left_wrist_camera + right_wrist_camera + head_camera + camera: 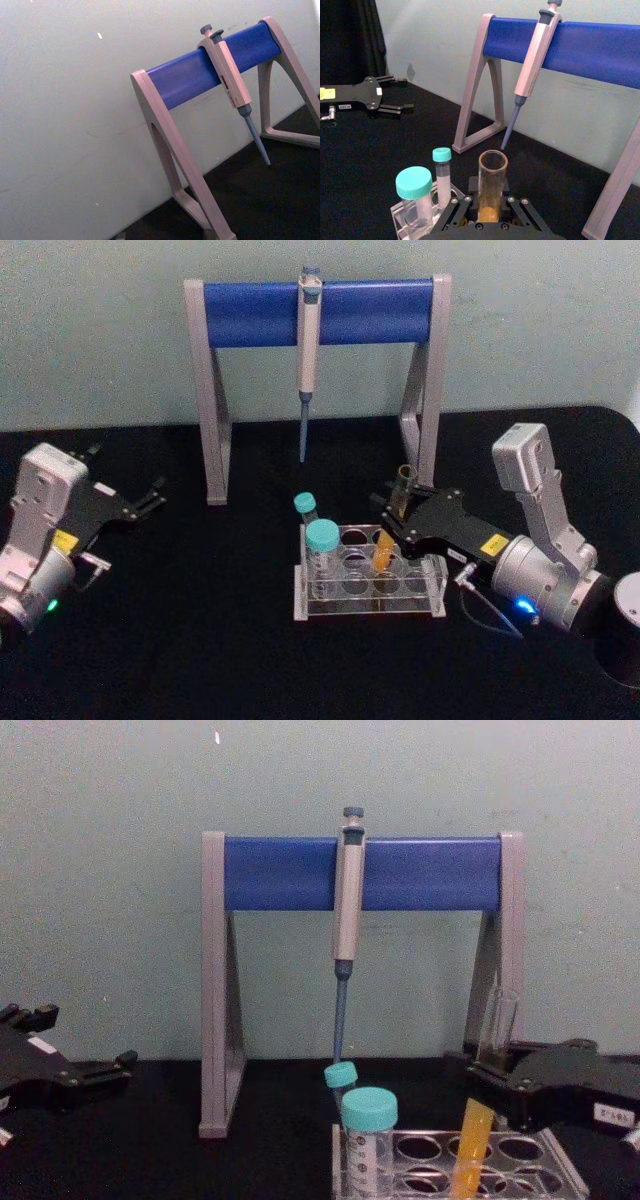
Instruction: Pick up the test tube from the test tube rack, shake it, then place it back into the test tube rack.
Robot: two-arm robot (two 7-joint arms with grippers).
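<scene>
The test tube (pixel 388 545) is a slim clear glass tube with orange-yellow liquid in its lower part. It leans to the right, with its bottom end down in a hole of the clear test tube rack (pixel 370 612). My right gripper (pixel 392 505) is shut on the test tube just above the rack. In the right wrist view its fingers (pixel 512 207) press either side of the test tube (pixel 492 175). The chest view shows the test tube (pixel 472 1140) slanting up out of the test tube rack (pixel 545 1160) into the right gripper (pixel 487 1070). My left gripper (pixel 125 475) rests open at the far left.
Two teal-capped tubes (pixel 322 540) stand in the rack's left end. Behind the rack is a grey-and-blue pipette stand (pixel 320 310) with a pipette (pixel 308 360) hanging from it, tip above the table. A dark cylinder (pixel 625 635) sits at the right edge.
</scene>
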